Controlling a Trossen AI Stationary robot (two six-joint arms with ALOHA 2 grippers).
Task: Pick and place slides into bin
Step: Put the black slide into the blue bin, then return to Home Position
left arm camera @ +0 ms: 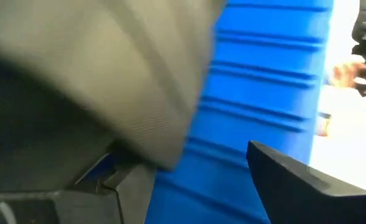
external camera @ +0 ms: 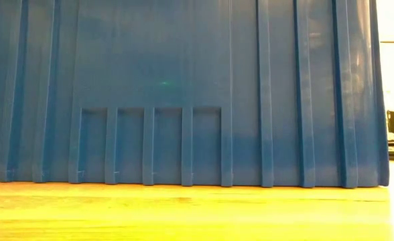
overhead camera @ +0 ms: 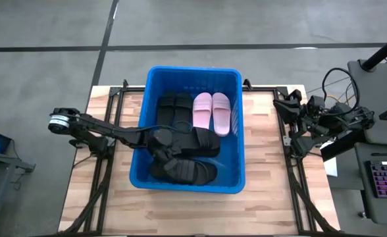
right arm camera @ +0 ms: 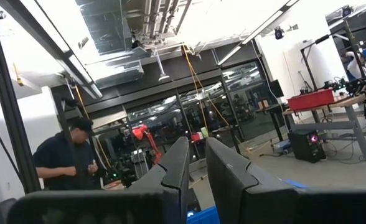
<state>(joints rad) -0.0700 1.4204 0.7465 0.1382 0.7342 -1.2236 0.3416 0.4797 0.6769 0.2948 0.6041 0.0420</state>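
A: Where are the slides?

B: All in the bin (overhead camera: 236, 125), which sits mid-tabletop (overhead camera: 266, 204). Two pink slides (overhead camera: 212, 112) lie side by side toward the far right of it, and black slides (overhead camera: 183, 172) lie to their left and on the near side.

A: And the left end effector (overhead camera: 159, 157)?

B: Reached over the bin's left rim, low among the black slides. In its wrist view the fingers (left arm camera: 295, 186) stand apart, a slide's ribbed surface close before the camera; I can't tell whether it holds one.

A: The right end effector (right arm camera: 197, 163)?

B: Parked high over the tabletop's right edge, its fingers nearly together with nothing between them, aimed out at the room, where a person (right arm camera: 65, 163) stands.
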